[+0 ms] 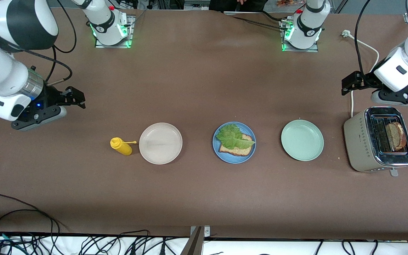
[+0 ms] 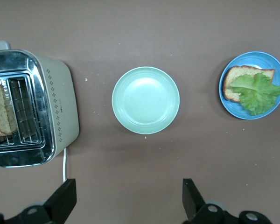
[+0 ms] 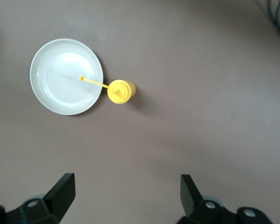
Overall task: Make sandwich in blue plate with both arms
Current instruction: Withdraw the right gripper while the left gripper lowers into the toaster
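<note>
**Toast waiting in the toaster, left arm sitting closest**

Toaster (image 1: 370,141) first, the biggest thing on the table, standing at the left arm's end with one brown bread slice (image 1: 396,136) poking upright out of one of its two slots. The slice is standing on edge, its long axis running along the slot, so the fingers would probably need to straddle its thin faces.

Left gripper (image 1: 349,82) is hovering over bare table just beside the toaster, on the side toward the robot bases, fingers (image 2: 65,198) spread wide and holding nothing. Of the two arms, this one is sitting much closer to that slice, so the fetch looks like its job.

Along the middle row, the pale green plate (image 1: 319,152) is lying bare beside the toaster, then the blue plate (image 1: 218,150) at mid-table, then the cream-white plate (image 1: 147,154) with a yellow squeeze bottle (image 1: 120,146) just beside it toward the right arm's end.

On the blue plate the sandwich is sitting half built: a bottom slice (image 1: 239,150) with a ruffled lettuce leaf (image 1: 232,138) draped over it, no top slice yet.

Right gripper (image 1: 74,97) is waiting over open table toward the right arm's end, well apart from the toaster, fingers likewise apart and empty.
</note>
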You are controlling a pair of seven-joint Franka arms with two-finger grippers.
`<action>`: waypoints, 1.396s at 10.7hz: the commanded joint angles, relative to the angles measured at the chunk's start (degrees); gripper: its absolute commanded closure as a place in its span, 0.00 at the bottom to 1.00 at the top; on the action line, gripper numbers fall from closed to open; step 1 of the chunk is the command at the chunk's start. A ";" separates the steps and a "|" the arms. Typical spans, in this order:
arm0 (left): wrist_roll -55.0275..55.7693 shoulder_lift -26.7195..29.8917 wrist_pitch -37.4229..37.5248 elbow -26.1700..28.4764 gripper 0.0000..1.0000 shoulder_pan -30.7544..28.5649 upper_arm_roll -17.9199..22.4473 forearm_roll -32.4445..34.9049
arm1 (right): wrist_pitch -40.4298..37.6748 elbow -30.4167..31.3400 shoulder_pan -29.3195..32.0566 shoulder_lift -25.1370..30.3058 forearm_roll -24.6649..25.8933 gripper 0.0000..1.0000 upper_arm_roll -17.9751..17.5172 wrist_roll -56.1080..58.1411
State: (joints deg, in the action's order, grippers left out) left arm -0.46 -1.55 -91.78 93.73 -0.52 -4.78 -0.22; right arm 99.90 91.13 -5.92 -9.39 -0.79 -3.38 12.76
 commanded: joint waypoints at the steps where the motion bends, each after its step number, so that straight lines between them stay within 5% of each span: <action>1: -0.24 -2.66 0.81 -1.27 0.00 -4.65 -0.23 0.30 | 2.85 4.14 -0.58 4.03 2.02 0.00 2.66 -4.38; 6: -7.42 -10.99 -2.15 -3.10 0.00 -15.37 -0.23 1.09 | 2.32 3.96 4.60 4.73 2.20 0.00 3.11 -8.80; 10: -11.84 -16.81 -9.70 -6.90 0.00 -17.40 -0.15 9.43 | 1.18 2.64 4.51 4.12 2.38 0.00 3.20 -9.33; 15: -11.75 -23.76 -15.80 -6.81 0.00 -21.72 -0.23 10.41 | -0.05 2.21 4.87 3.86 2.11 0.00 4.87 -9.07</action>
State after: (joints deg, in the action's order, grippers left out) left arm -11.53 -21.77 -106.53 89.00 -21.13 -4.42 8.16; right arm 101.11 92.99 -1.15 -6.37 0.75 0.63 4.43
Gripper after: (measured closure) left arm 0.000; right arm 0.000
